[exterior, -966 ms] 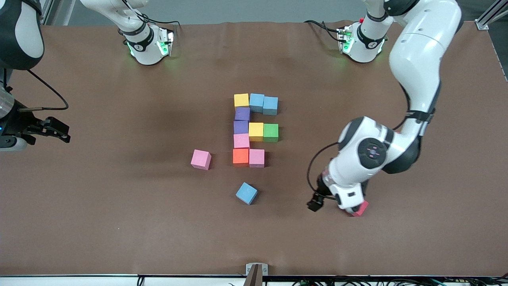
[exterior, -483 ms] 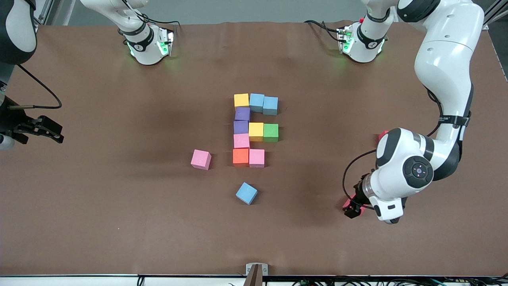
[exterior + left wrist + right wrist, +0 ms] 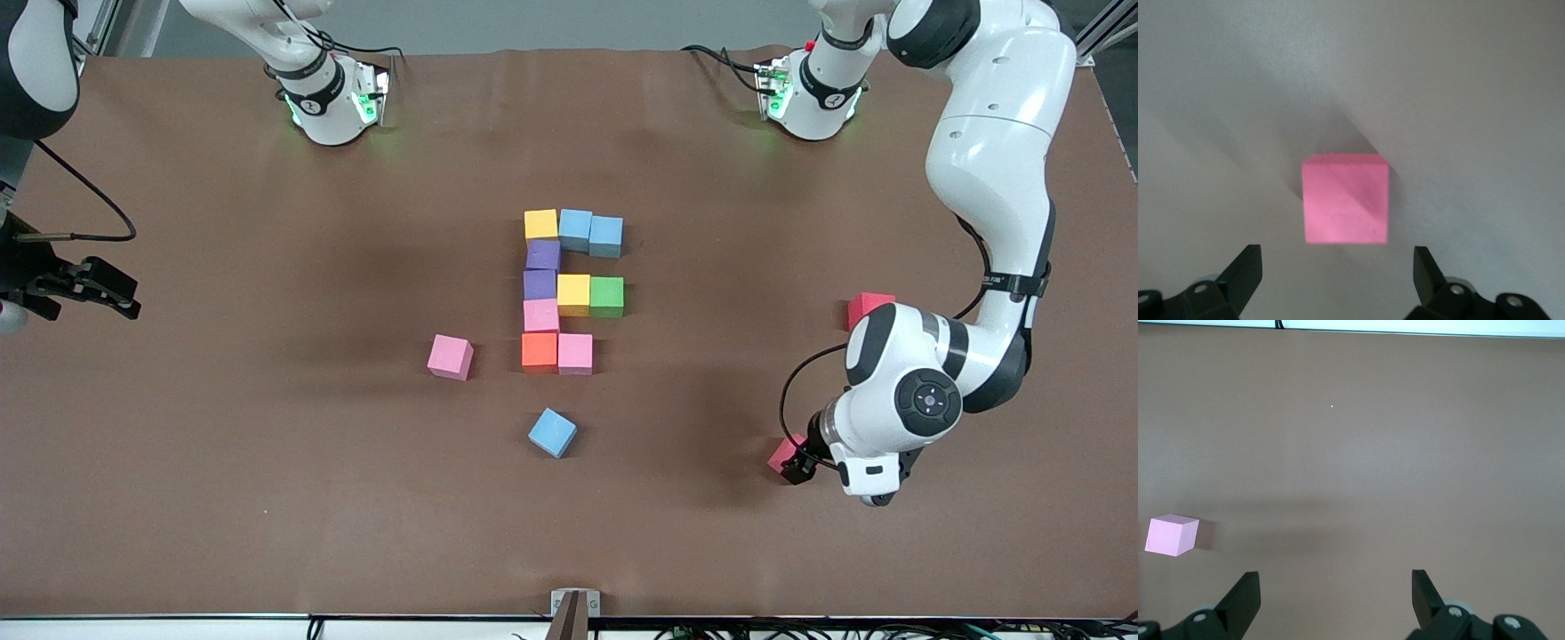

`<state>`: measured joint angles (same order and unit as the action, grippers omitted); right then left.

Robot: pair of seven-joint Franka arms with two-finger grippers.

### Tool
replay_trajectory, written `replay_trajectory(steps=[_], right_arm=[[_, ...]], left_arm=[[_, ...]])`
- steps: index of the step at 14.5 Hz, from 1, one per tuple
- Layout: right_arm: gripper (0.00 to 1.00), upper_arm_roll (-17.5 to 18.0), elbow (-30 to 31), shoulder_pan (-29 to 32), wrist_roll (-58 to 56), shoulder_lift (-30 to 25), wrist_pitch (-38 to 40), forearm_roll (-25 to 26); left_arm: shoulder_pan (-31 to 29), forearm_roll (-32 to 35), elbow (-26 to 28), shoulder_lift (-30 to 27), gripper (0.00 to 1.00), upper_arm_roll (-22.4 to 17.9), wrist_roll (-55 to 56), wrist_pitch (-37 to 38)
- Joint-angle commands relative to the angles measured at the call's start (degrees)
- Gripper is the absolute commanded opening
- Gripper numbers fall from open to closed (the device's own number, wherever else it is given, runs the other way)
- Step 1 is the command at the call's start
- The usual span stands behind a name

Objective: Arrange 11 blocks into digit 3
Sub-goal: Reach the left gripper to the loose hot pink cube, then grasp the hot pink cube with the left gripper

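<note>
The left gripper (image 3: 1337, 283) hangs with fingers spread over a red block (image 3: 782, 452) near the front camera. Farther away sit a loose blue block (image 3: 552, 432), then the unfinished digit 3 (image 3: 569, 289). The right gripper (image 3: 1335, 603) waits released at the right arm's end.

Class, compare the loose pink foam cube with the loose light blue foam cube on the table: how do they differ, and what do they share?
The loose pink foam cube lies level with the figure's orange cube, toward the right arm's end; the loose light blue foam cube lies nearer the front camera than the figure. The blue one is turned more askew to the rows; the pink one is only slightly skewed. Both look equal in size, touch no other cube and are held by no pincer.
</note>
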<state>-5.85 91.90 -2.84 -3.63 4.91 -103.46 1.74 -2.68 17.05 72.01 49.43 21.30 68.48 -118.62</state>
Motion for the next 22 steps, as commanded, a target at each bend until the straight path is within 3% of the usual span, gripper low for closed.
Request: replay_trajectory(steps=[1,9,17,19,22], right_arm=[[1.0,0.1,0.3,-0.1,1.1,-0.9,0.6,0.8],[1.0,0.1,0.4,-0.1,1.1,-0.9,0.8,0.8],[1.0,0.1,0.4,-0.1,1.0,-0.9,0.8,0.7],[1.0,0.1,0.4,-0.1,1.0,-0.9,0.8,0.7],[1.0,0.1,0.4,-0.1,1.0,-0.9,0.8,0.5]], left_arm=[[0.4,0.9,-0.6,0.8,1.0,-1.1,-1.9,-0.2],[0.4,0.7,-0.6,3.4,1.0,-1.6,-1.3,-7.8],[2.6,0.7,-0.6,5.8,0.98,-5.8,-2.0,-9.4],[2.5,0.6,-0.6,5.7,0.61,-5.8,-3.5,-9.4],[2.4,-0.3,-0.4,4.9,0.35,-5.5,-3.6,-8.4]])
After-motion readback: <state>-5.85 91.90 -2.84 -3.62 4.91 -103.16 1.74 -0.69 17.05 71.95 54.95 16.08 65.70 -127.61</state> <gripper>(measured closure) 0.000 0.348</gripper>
